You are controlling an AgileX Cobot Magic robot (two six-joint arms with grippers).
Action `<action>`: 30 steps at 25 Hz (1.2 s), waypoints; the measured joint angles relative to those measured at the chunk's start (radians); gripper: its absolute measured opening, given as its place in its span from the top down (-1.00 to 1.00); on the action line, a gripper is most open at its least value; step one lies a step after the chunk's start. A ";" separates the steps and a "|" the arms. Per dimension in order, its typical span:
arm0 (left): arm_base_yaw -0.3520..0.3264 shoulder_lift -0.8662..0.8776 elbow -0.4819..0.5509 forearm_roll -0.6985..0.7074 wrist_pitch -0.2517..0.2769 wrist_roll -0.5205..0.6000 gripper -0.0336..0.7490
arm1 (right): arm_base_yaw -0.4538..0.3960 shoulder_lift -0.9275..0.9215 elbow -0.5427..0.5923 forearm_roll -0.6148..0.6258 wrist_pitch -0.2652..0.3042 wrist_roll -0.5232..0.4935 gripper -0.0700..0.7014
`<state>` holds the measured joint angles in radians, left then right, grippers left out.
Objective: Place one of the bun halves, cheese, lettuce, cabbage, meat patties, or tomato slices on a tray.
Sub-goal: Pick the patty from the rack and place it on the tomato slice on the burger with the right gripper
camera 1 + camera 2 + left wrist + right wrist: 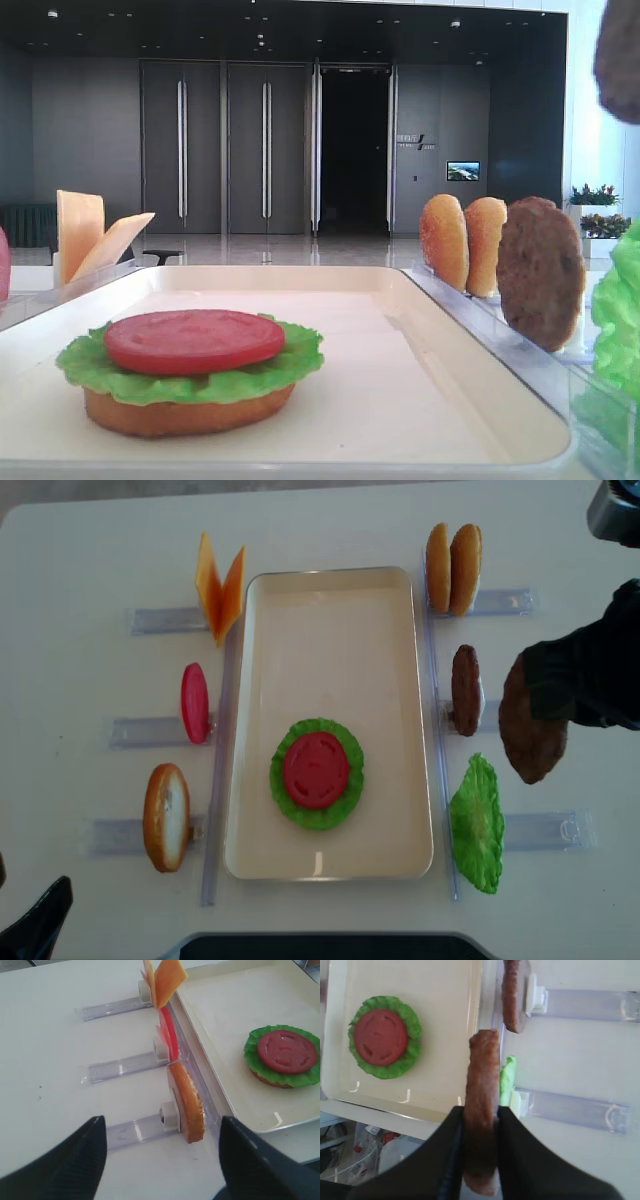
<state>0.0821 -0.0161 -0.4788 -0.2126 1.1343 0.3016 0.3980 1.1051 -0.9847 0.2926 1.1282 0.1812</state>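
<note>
My right gripper point(480, 1116) is shut on a dark brown meat patty point(483, 1075), held edge-on. Seen from overhead, this patty point(531, 732) hangs to the right of the cream tray point(330, 640), above the table between the patty rack and the lettuce rack. On the tray a red tomato slice point(316, 770) lies on frilly lettuce point(345, 808), which lies on a bun half point(190, 415). My left gripper point(162, 1156) is open and holds nothing. It hovers near the front left, facing an upright bun half point(189, 1105).
Clear racks flank the tray. On the left stand cheese slices point(220, 588), a tomato slice point(194, 702) and a bun half point(166, 817). On the right stand two bun halves point(452, 568), a second patty point(465, 690) and a lettuce leaf point(476, 825).
</note>
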 joint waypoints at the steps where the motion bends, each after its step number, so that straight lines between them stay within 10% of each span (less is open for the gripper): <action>1: 0.000 0.000 0.000 0.000 0.000 0.000 -0.45 | 0.000 0.022 0.000 0.025 -0.012 -0.019 0.40; 18: 0.000 0.000 0.000 0.000 0.000 0.000 -0.45 | 0.000 0.329 0.000 0.715 -0.177 -0.478 0.40; 30: 0.000 0.000 0.000 0.000 0.000 0.000 -0.45 | 0.063 0.424 0.000 0.865 -0.248 -0.595 0.40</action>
<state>0.0821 -0.0161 -0.4788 -0.2126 1.1343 0.3016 0.4611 1.5291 -0.9847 1.1581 0.8806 -0.4139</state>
